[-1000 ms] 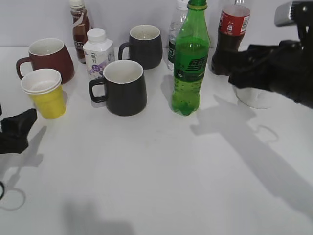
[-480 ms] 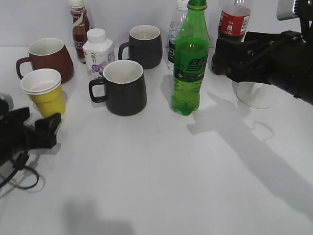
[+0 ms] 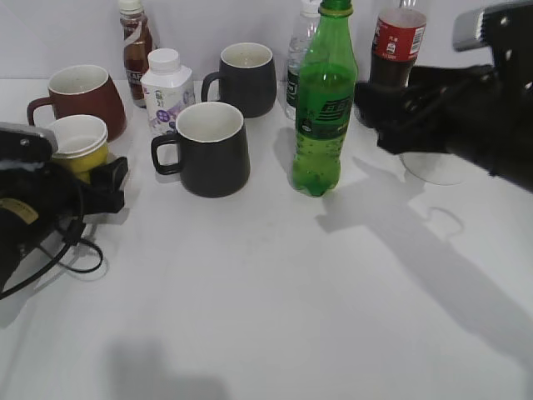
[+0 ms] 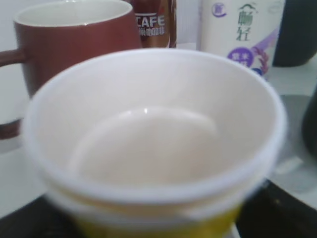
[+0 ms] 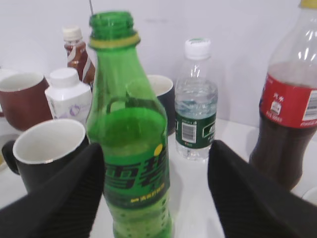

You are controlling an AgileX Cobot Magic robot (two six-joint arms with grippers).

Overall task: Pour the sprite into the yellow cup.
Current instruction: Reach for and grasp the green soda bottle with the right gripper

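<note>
Table: white tabletop (image 3: 275, 292); the broad near half toward the camera is bare, while all the vessels crowd the far half against the pale wall.
Right gripper: black right gripper (image 5: 156, 193), fingers spread wide apart with nothing between them touching; the wrist view shows one ribbed finger (image 5: 64, 198) to each side of the bottle's lower body, with a gap left on both sides.
Left gripper: black left gripper (image 3: 104, 185) low at the left table edge, cable looped on the table beneath it; its fingers reach to the cup's base, but whether they are pressed on it or loose I cannot tell.
Sprite: tall translucent green plastic bottle (image 3: 323, 100), green label with dark lettering, standing upright directly ahead of the right gripper; in the wrist view its neck (image 5: 112, 29) looks uncapped.
Cola: dark red-labelled cola bottle (image 5: 290, 104) just to the right of the right gripper's outer finger, close enough to hem that side.
Water: clear water bottle with white cap (image 5: 196, 99) beyond the green bottle, between the two fingers in the wrist view.
Black mugs: black mug with white inside (image 3: 208, 148) left of the green bottle, well apart from the gripper; a second black mug (image 3: 246, 77) farther back.
Brown mug: reddish-brown mug (image 4: 69, 34) just behind the cup.
Yellow cup: small yellow tapered paper cup with white rim (image 4: 148, 144), right in front of the left gripper, filling the wrist view; white inside, upright.
Small bottles: white milk bottle with purple print (image 3: 166, 90) and brown coffee bottle (image 3: 136, 46) behind and right of the cup.
</note>
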